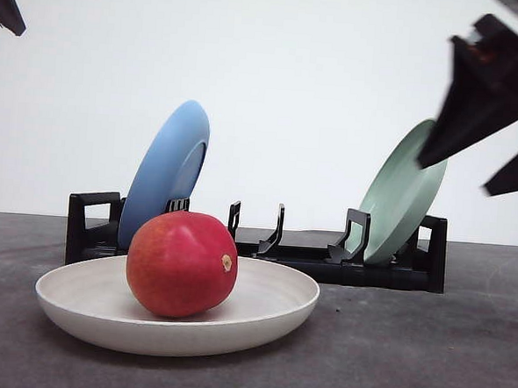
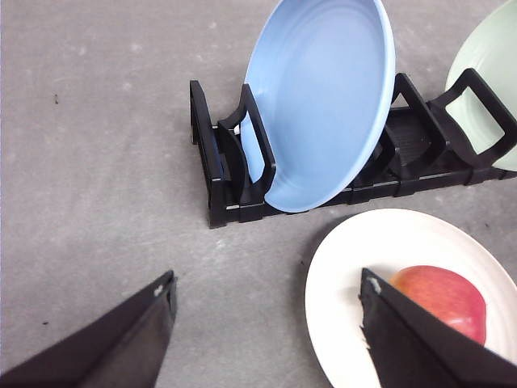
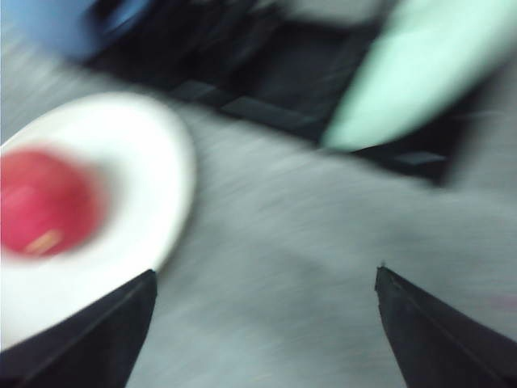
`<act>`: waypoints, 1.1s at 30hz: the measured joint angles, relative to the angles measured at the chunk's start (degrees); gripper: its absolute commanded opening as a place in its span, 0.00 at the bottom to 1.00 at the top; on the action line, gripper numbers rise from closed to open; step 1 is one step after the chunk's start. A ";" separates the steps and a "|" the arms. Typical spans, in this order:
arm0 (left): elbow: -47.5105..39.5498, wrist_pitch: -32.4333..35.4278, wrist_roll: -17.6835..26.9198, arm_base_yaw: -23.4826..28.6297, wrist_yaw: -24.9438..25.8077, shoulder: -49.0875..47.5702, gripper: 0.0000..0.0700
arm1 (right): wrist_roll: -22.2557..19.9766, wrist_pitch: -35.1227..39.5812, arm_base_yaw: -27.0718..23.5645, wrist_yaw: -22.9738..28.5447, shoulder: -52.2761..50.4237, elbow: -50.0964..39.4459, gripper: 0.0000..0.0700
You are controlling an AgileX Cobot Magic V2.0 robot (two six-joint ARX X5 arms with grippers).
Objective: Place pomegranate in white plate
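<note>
Pomegranate [image 1: 182, 264] resting in white plate [image 1: 102, 312]. Right gripper [image 3: 262, 323] raised at upper right, fingers spread wide, holding nothing. Left gripper [image 2: 266, 323] likewise spread, empty.

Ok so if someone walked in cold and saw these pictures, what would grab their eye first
The red pomegranate sitting in the white plate at the front of the table, nothing gripping it. Behind it, a blue plate and a pale green plate stand tilted at opposite ends of a black dish rack. The right tool hangs open, high on the right.
</note>
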 measured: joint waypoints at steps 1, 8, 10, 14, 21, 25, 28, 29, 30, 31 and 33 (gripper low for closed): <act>0.00 -0.01 -0.18 0.00 0.00 0.00 0.61 | -0.08 0.26 -1.21 0.01 -0.08 0.00 0.76; 0.00 -3.24 -0.35 -0.02 0.04 -0.15 0.05 | -0.12 0.02 -2.71 0.91 -0.07 0.00 0.01; 0.00 -2.87 -0.48 0.00 0.04 -0.15 0.04 | -0.21 0.07 -2.68 1.71 -0.07 0.00 0.06; 0.00 -2.69 -0.51 0.00 0.04 -0.15 0.04 | -0.36 0.40 -2.68 2.40 -0.07 0.00 0.06; 0.00 -2.62 -0.51 0.00 0.04 -0.15 0.04 | -0.36 0.40 -2.67 2.52 -0.07 0.00 0.06; -0.01 -2.55 -0.51 0.35 0.04 -0.21 0.04 | -0.36 0.40 -2.66 2.54 -0.07 0.00 0.06; -1.31 -0.50 0.03 1.74 0.07 -1.30 0.04 | -0.36 0.40 -2.66 2.54 -0.07 0.00 0.06; -2.57 1.18 0.62 2.61 0.09 -2.21 0.04 | -0.36 0.40 -2.66 2.54 -0.07 0.00 0.06; -4.56 3.31 1.04 3.64 0.09 -3.55 0.04 | -0.36 0.40 -2.68 2.55 -0.07 0.00 0.06; -6.80 5.54 1.33 4.74 0.08 -5.01 0.04 | -0.36 0.40 -2.68 2.55 -0.07 0.00 0.06; -11.98 10.15 1.52 7.26 0.08 -8.23 0.04 | -0.36 0.40 -2.66 2.54 -0.07 0.00 0.06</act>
